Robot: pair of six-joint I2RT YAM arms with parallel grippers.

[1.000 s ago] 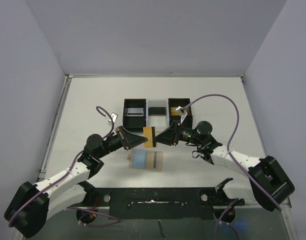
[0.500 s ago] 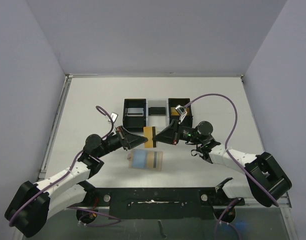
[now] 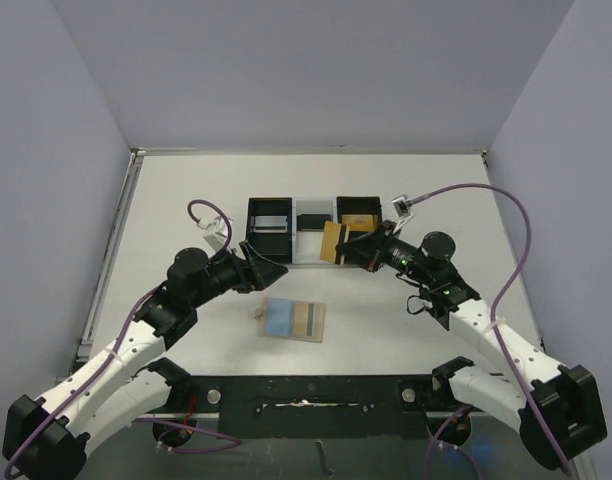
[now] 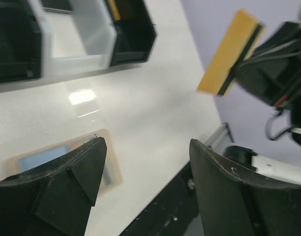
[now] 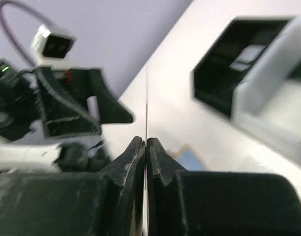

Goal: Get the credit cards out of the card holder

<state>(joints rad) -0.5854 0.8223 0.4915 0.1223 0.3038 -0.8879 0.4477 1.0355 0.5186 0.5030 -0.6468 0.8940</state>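
- Right gripper [image 3: 346, 246] is clenching an orange card [image 3: 331, 242] with a dark stripe by one end. In the right wrist view both fingers [image 5: 133, 152] are pressing flat against the card, which shows edge-on as a thin line.
- The orange card is hanging tilted in the air, just in front of the middle white compartment of the tray [image 3: 269, 246]. It is not touching the tray.
- Left gripper [image 3: 269, 273] is standing released, its jaws wide apart with nothing between them. It is hovering over the table [image 3: 186, 200], between the tray and the card holder [image 3: 320, 320].
- The card holder is lying flat on the table towards the near edge, apart from both grippers.
- A blue card [image 3: 279, 318] is sitting in the holder, its face showing at the holder's left part.
- The tray is resting at mid-table. A grey piece is lying in its left black compartment and an orange piece in its right black compartment.
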